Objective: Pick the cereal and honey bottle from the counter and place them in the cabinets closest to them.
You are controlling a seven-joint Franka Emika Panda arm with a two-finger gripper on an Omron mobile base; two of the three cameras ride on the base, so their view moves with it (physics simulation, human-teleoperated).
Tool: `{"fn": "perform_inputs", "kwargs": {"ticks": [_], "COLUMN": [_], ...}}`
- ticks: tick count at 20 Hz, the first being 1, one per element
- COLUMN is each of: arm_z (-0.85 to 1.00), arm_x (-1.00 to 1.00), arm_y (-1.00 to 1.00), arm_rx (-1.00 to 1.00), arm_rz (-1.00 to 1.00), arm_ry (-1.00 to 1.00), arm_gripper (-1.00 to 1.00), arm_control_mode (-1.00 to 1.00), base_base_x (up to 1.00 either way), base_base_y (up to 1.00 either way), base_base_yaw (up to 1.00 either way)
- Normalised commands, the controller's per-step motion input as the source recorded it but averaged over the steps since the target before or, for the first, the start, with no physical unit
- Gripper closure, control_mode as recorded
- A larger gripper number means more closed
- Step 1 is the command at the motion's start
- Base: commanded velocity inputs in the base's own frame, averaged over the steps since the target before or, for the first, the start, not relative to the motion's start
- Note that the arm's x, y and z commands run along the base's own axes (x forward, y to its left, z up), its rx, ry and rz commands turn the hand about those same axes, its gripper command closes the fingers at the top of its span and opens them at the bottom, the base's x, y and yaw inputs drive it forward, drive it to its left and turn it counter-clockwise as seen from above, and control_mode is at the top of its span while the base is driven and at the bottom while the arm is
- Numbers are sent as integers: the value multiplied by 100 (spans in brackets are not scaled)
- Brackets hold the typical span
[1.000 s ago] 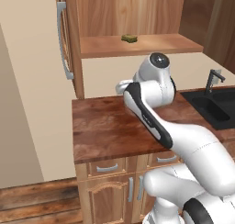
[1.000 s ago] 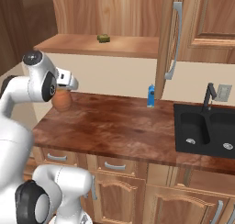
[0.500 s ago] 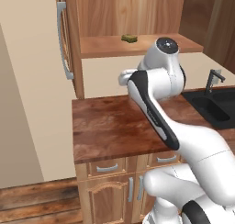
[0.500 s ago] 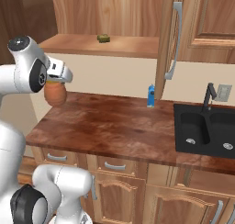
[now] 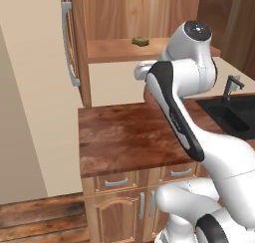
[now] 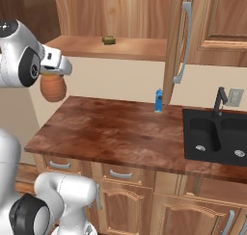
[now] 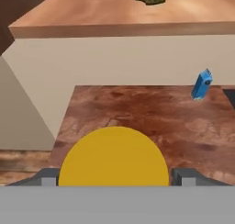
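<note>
One honey bottle (image 6: 53,87), squat and amber-orange, hangs at the left of the right base picture, above the table's (image 6: 120,133) left end; its long axis looks roughly upright, cap hidden up inside the gripper (image 6: 54,74); from the hand camera the round yellow cap (image 7: 114,157) faces straight at the lens, low in the middle of the frame; the fingers (image 7: 47,177) sit snug against either side of it, clamped on the bottle; the table is glossy reddish-brown stone, mottled; a small blue bottle (image 6: 158,100) stands at its back edge, centre frame; an olive-green lump (image 6: 108,39) lies on the plain wooden shelf (image 6: 130,48) of the cabinets (image 6: 212,27), upper middle; a long grey bar handle (image 6: 182,41) runs down the open door.
</note>
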Motion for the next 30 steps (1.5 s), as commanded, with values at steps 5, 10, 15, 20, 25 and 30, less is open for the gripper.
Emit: {"fn": "perform_inputs", "kwargs": {"ticks": [5, 10, 15, 20, 25, 30], "arm_z": [37, 13, 33, 38, 37, 17], "arm_x": [-13, -10, -1, 0, 0, -1], "arm_y": [-4, 0, -1, -1, 0, 0], "arm_rx": [0, 0, 0, 0, 1, 0], "arm_rz": [0, 0, 0, 0, 0, 0], "arm_ry": [-6, -14, -16, -13, -9, -6], "arm_gripper": [100, 100, 100, 100, 100, 100], "arm_control_mode": [-100, -100, -100, -100, -100, -100], "base_base_x": [0, 0, 0, 0, 0, 0], "base_base_y": [0, 0, 0, 0, 0, 0], "base_base_yaw": [0, 0, 0, 0, 0, 0]}}
